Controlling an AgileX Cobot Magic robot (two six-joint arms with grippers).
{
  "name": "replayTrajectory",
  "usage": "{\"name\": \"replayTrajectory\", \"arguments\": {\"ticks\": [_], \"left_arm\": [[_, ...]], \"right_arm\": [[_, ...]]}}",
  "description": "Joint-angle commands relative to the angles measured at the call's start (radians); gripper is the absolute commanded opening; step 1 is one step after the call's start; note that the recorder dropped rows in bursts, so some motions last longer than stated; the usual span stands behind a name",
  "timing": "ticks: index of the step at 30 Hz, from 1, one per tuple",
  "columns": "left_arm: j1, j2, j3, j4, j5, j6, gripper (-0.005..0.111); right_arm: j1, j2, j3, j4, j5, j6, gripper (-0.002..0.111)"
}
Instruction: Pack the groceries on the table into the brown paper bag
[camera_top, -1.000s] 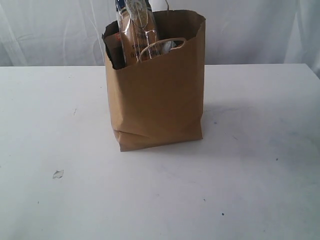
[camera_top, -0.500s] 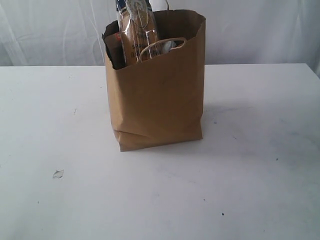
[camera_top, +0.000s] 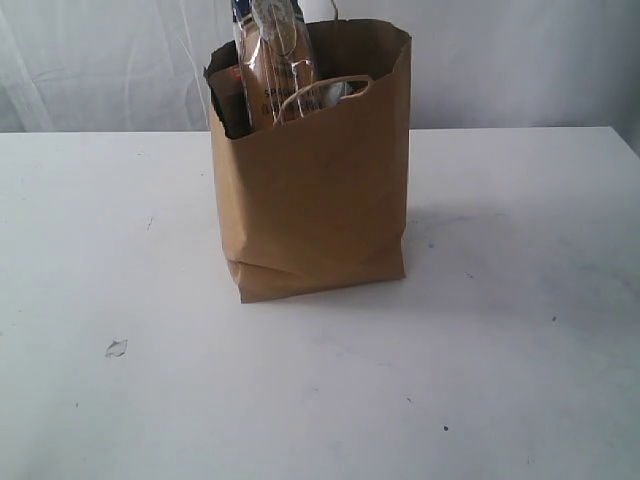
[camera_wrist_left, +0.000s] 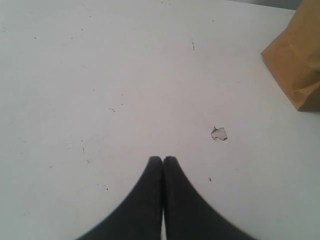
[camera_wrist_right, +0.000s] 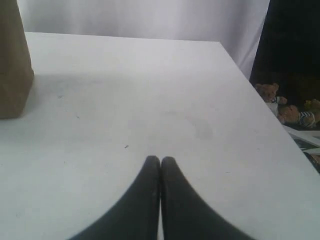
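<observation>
The brown paper bag (camera_top: 315, 190) stands upright toward the far edge of the counter (camera_top: 520, 350), about midway between its left and right edges, mouth open. The long spaghetti packet (camera_top: 272, 60) is on end inside it, its long axis near vertical and its top poking well above the rim. A darker pack beside it and something pale behind the near loop handle (camera_top: 325, 92) are too hidden to name. No grocery lies loose on the counter in any view; only a small white crumpled scrap (camera_top: 116, 348) rests toward the near left corner, and it is not part of the load. The left claw (camera_wrist_left: 163, 160) hangs above bare counter with its tips pressed together and nothing between them; the scrap is near it, and the bag's bottom corner is well beyond that. The right claw (camera_wrist_right: 160, 160) is likewise fully closed and empty, over the right part of the counter, with one side of the bag well apart from it. Neither arm shows in the exterior view, so which is nearer the bag cannot be told. By my reading the packing is finished, and no further reach toward the bag seems called for.
</observation>
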Motion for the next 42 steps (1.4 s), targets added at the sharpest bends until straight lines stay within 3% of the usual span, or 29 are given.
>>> {"name": "replayTrajectory", "arguments": {"ticks": [1, 8, 42], "left_arm": [[-0.006, -0.005, 0.004, -0.003, -0.003, 0.001, 0.0], [-0.006, -0.005, 0.004, -0.003, 0.06, 0.001, 0.0], [-0.006, -0.005, 0.004, 0.013, 0.062, 0.001, 0.0]], "right_arm": [[0.004, -0.005, 0.005, 0.004, -0.001, -0.005, 0.0], [0.004, -0.005, 0.005, 0.004, -0.001, -0.005, 0.0], [0.004, -0.005, 0.005, 0.004, -0.001, -0.005, 0.0]]}}
